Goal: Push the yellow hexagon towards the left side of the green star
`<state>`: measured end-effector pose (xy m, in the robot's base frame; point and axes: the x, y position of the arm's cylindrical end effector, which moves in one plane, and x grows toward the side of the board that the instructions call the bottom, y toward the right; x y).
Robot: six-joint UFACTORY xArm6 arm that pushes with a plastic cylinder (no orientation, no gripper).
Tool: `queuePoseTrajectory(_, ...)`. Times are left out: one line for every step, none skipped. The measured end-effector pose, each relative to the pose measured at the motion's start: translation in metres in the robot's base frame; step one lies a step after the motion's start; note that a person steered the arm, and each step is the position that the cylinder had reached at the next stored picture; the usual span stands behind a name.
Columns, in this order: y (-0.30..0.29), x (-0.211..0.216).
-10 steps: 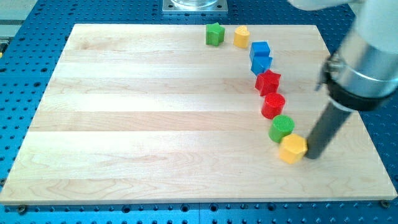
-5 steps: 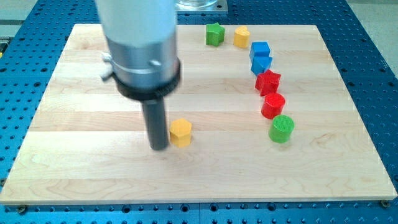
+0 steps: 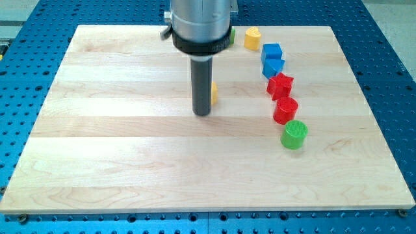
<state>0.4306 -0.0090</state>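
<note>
A robotics lab: a wooden counter [image 3: 117, 149] sits on a blue perforated mounting plate [image 3: 390, 58], with small coloured test blocks.

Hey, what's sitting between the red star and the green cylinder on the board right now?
In the camera view, one red cylinder lies between the red star and the green cylinder, touching or nearly touching both. My tip is well to the view's left of that column.

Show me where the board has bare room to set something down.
Free: the view's whole left half, left of my tip, and the bottom strip below the green cylinder. Crowded: the view's right, where yellow block, blue blocks, red star and red cylinder run downward.
</note>
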Motion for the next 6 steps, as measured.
queuePoseTrajectory(0.018, 0.003)
queuePoseTrajectory(0.006, -0.064)
queuePoseTrajectory(-0.004, -0.093)
queuePoseTrajectory(-0.008, -0.118)
queuePoseTrajectory(-0.007, -0.149)
queuePoseTrajectory(-0.051, -0.146)
